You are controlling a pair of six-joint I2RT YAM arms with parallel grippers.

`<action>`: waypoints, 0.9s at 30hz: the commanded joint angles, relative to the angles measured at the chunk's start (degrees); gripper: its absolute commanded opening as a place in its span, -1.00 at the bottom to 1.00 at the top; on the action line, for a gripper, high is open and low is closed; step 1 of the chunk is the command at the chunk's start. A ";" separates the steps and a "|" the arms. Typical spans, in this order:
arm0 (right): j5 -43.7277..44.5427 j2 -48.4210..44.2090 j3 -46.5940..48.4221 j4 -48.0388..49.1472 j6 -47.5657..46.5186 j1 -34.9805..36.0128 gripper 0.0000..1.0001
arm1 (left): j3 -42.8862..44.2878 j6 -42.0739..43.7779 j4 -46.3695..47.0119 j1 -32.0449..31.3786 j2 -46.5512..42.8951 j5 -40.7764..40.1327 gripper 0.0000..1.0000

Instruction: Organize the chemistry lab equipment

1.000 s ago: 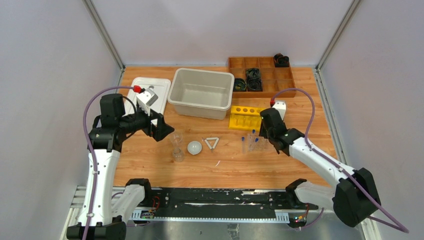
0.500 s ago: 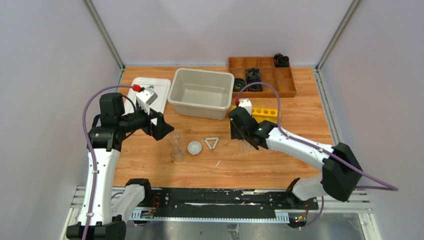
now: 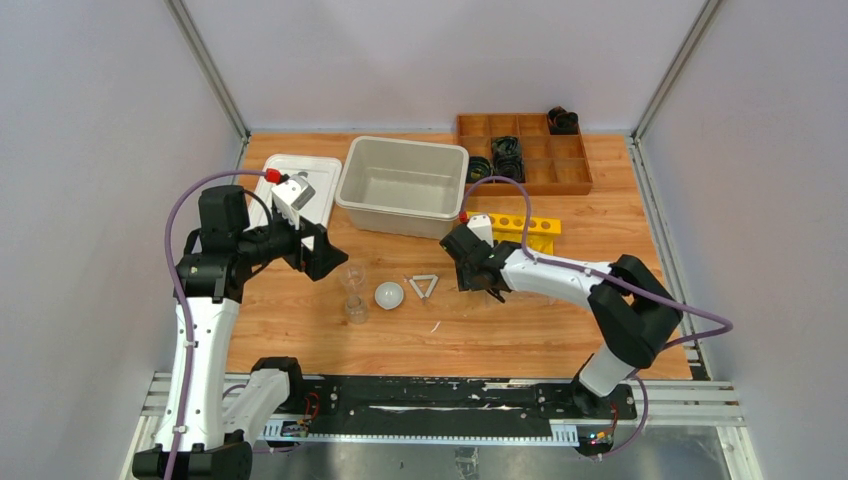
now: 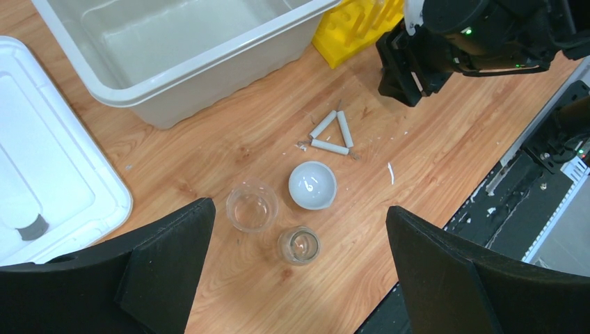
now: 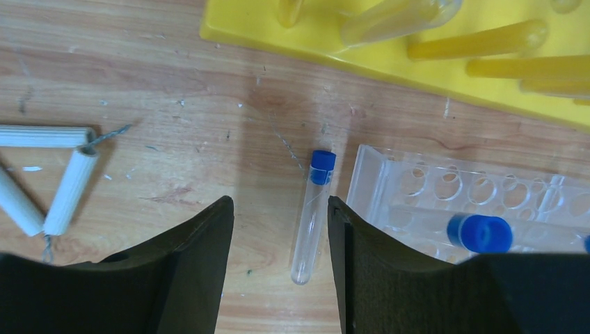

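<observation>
the blue-capped clear tube (image 5: pixel 311 223) is lying flat on the table (image 5: pixel 139 90), just beside the clear rack (image 5: pixel 452 184) and between the parted fingers of the right end effector (image 5: pixel 278 209), which is gripping nothing. it is sitting off-centre, nearer one finger, so a closing pinch is likely risking a roll against the rack or a skewed grip. the left end effector (image 4: pixel 299 209) is hanging wide open above the beakers (image 4: pixel 252 207).
</observation>
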 commanded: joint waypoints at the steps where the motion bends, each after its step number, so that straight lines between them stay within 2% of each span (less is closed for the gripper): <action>1: 2.65 2.32 1.63 -1.02 2.49 0.42 0.11 | 1.49 -0.05 0.25 -0.22 -0.40 0.01 1.00; 10: 1.56 6.74 2.70 -0.94 4.16 0.42 0.10 | 0.94 0.56 0.25 -0.22 -0.38 0.45 1.00; 16: -7.04 7.93 1.92 4.60 4.83 0.82 0.04 | 1.97 0.18 0.25 -0.22 1.28 1.32 1.00; 20: -9.08 7.58 1.64 6.96 4.51 1.55 0.00 | 2.03 -0.06 0.25 -0.22 0.84 1.63 1.00; 27: -9.88 9.09 3.38 6.76 4.21 2.14 -0.24 | 2.40 -0.53 0.25 -0.22 0.04 1.41 1.00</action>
